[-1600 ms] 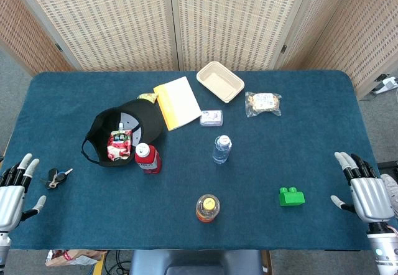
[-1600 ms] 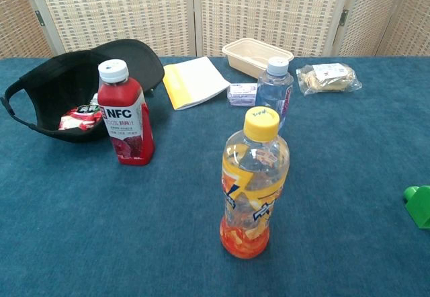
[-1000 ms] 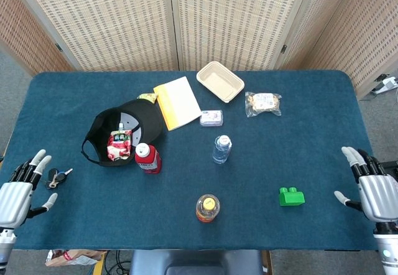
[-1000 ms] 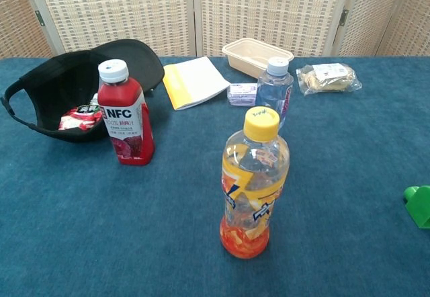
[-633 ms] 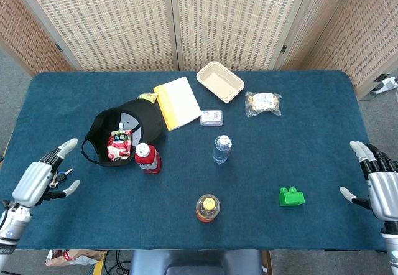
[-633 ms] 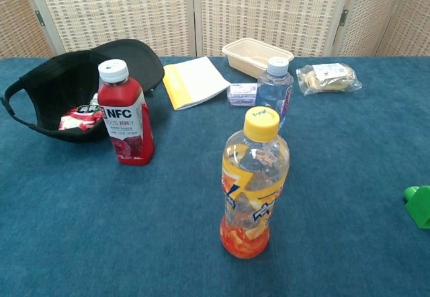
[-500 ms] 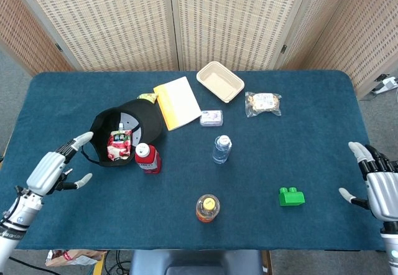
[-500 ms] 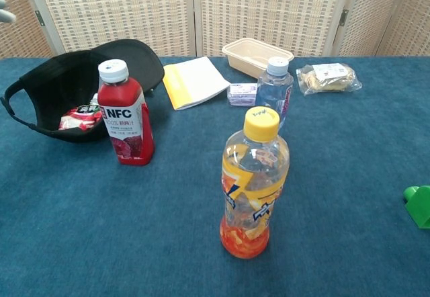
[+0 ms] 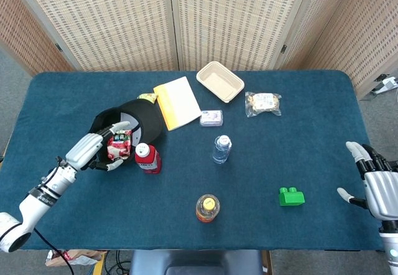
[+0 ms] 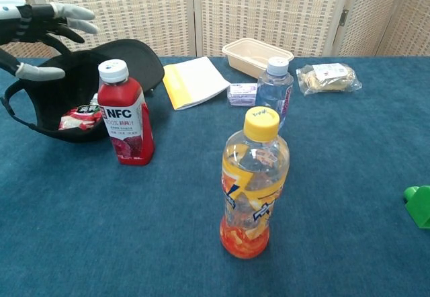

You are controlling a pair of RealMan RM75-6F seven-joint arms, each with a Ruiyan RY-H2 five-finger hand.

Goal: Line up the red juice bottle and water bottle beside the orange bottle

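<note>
The left hand (image 9: 93,147) has been carried in from the tabletop (image 9: 311,119) edge to hover over the black cap (image 9: 140,121), fingers spread, nothing held. The red juice bottle (image 9: 147,158) stands just beside it. The water bottle (image 9: 221,149) stands mid-tabletop, the orange bottle (image 9: 208,208) nearer the front. The right hand (image 9: 376,186) is held open at the right edge.

The red juice bottle (image 10: 125,117) label reads "NFC"; other print is illegible.
</note>
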